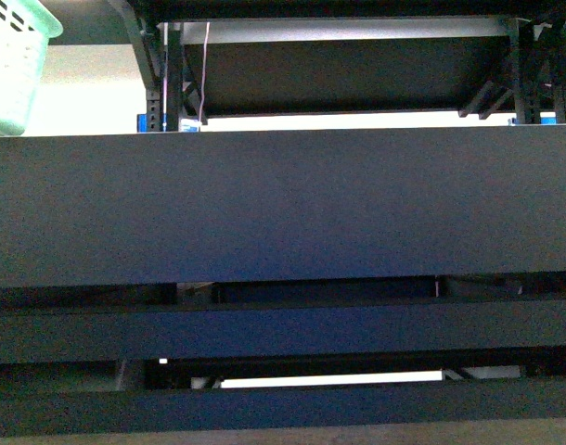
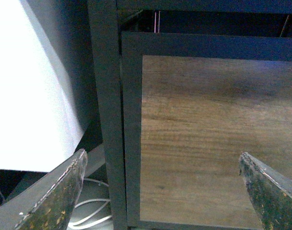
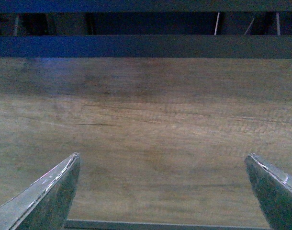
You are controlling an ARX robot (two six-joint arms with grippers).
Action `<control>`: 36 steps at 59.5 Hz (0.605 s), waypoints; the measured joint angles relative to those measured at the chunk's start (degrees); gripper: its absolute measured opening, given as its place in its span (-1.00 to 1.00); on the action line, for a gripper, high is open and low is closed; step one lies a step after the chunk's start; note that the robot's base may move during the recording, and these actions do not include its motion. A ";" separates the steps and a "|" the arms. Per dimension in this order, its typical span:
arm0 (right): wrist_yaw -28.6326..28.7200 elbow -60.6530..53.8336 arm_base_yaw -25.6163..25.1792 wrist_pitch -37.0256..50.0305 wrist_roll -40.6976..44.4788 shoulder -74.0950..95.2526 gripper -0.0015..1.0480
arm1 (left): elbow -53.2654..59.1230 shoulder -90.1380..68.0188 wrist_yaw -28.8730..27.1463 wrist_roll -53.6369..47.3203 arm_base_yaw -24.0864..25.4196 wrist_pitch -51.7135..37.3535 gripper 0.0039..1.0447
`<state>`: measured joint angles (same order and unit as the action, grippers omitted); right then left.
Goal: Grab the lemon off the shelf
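1. Shelf (image 1: 283, 204): black metal rack. In the front view its thick dark decks are seen edge-on, one above another, filling most of the frame. A bright background shows through the gaps.
2. Wooden board (image 3: 146, 120): brown wood-grain panel set in a black frame. It is recorded beneath both wrist cameras. Nothing is seen lying on the part that shows.
3. Post (image 2: 107, 96): black upright beside the corner of the board, in the left wrist view. A white cable (image 2: 91, 211) is seen low down next to it.
4. Left gripper (image 2: 162, 153): jaws spread wide, nothing held. It is positioned over the board's corner, near the post.
5. Right gripper (image 3: 162, 155): jaws spread wide, nothing held. It is positioned over the open middle of the board.
6. Basket (image 1: 14, 56): pale green, in the upper left of the front view. Its contents are not shown.
7. Lemon: not seen in any view, so its place cannot be told.
8. Progress: judged to be at the very start. No part of the pick is done. The lemon is yet to be found, reached, gripped and drawn out of the shelf.
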<state>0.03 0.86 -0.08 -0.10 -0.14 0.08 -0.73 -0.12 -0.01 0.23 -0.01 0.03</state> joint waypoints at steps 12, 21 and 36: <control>0.00 0.00 0.00 0.00 0.00 0.00 0.95 | 0.00 0.00 0.00 0.00 0.00 0.00 0.86; -0.02 0.00 0.00 0.00 0.00 0.00 0.95 | 0.00 0.00 0.00 0.00 0.00 0.00 0.86; 0.15 0.00 0.00 0.00 0.00 0.07 0.95 | 0.00 0.00 0.00 0.00 0.00 0.00 0.86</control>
<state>0.19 0.86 -0.08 -0.10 -0.14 0.14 -0.73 -0.12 -0.01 0.23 -0.01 0.03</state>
